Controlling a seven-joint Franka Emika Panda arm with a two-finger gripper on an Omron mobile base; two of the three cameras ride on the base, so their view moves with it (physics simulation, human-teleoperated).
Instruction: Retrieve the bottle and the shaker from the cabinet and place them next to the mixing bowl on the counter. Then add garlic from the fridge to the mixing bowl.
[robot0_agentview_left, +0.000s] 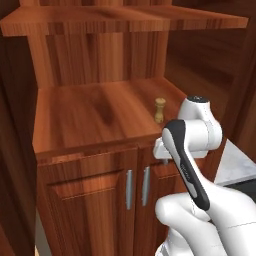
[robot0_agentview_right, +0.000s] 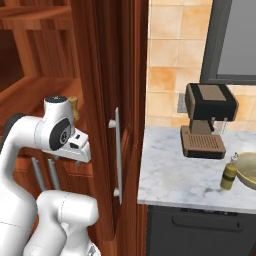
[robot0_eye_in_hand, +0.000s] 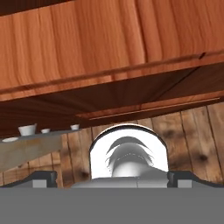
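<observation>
A small tan wooden shaker (robot0_agentview_left: 159, 110) stands upright on the open shelf of the reddish-brown cabinet (robot0_agentview_left: 85, 117), near the shelf's right front. In the right base view the shaker (robot0_agentview_right: 74, 108) peeks out behind my wrist. My gripper (robot0_agentview_right: 81, 150) hangs just in front of and below the shelf edge, apart from the shaker. In the hand view the gripper (robot0_eye_in_hand: 112, 179) is open, its dark fingertips (robot0_eye_in_hand: 43, 178) wide apart and holding nothing. The olive-green bottle (robot0_agentview_right: 229, 175) stands on the marble counter (robot0_agentview_right: 175, 175) beside the olive-yellow mixing bowl (robot0_agentview_right: 248, 168).
Below the shelf are two shut cabinet doors with silver bar handles (robot0_agentview_left: 129, 189). An open cabinet door (robot0_agentview_right: 117, 125) stands between my arm and the counter. A brown coffee machine (robot0_agentview_right: 207, 120) sits at the counter's back. An upper shelf (robot0_agentview_left: 125, 20) overhangs.
</observation>
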